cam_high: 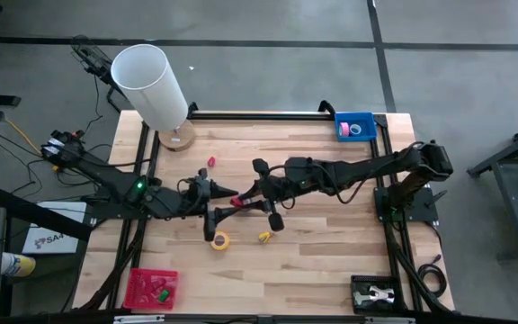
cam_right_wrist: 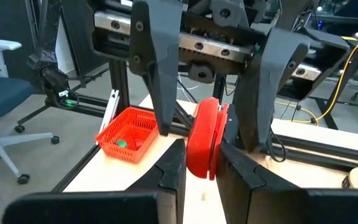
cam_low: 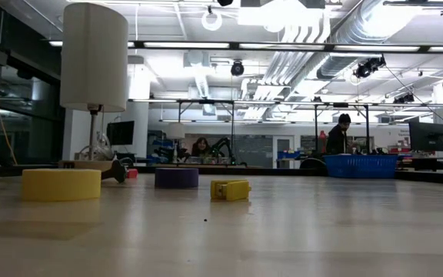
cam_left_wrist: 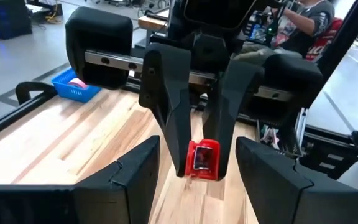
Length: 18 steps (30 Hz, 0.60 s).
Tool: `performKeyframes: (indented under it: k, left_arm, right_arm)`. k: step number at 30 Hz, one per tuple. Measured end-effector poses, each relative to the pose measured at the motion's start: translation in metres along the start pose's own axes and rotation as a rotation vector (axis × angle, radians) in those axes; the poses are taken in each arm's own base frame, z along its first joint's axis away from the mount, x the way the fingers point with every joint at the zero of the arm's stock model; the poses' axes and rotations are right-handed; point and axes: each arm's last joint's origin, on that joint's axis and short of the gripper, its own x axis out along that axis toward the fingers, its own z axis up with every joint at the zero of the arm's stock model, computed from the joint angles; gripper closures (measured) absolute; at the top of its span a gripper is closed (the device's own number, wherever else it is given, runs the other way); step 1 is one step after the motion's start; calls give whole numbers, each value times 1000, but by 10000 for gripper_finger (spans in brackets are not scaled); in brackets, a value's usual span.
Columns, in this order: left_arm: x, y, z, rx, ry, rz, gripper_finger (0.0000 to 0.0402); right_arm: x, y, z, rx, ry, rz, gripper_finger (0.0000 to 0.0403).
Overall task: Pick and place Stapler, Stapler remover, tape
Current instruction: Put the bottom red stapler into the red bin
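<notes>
Grip status: my right gripper [cam_right_wrist: 201,152] is clamped on the red stapler [cam_left_wrist: 202,158], with both fingers pressed flat against its sides. The stapler is lifted clear of the wooden table [cam_high: 331,252], above the middle of the table, between my two arms.

My left gripper [cam_high: 227,200] faces the right one head-on. Its fingers [cam_left_wrist: 135,177] stand apart, one on each side of the stapler and of the right gripper's fingers. I cannot tell whether they touch the stapler.

Task items:
1. The yellow tape [cam_high: 220,241] lies flat on the table, near the grippers, on the side towards the red basket [cam_high: 151,288].
2. The purple tape [cam_low: 177,178] lies flat close to the yellow roll.
3. The yellow stapler remover [cam_high: 264,237] lies just beside the yellow tape, apart from it.
4. The pink tape [cam_high: 343,130] sits in the blue bin [cam_high: 364,118] at the far right corner of the table.

A white lamp [cam_high: 151,83] stands at the far left corner.
</notes>
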Motion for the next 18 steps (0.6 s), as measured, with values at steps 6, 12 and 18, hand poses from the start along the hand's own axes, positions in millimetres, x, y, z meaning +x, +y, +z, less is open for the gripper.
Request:
performKeyframes:
  k: [6, 12, 18]
  left_arm:
    - [0, 0, 0, -1, -1, 0, 197]
    - [0, 0, 0, 2, 8, -12, 237]
    - [0, 0, -1, 4, 18, -30, 296]
  right_arm:
    - [0, 0, 0, 1, 5, 1, 346]
    - [0, 0, -1, 1, 5, -2, 346]
    - [0, 0, -1, 1, 5, 1, 346]
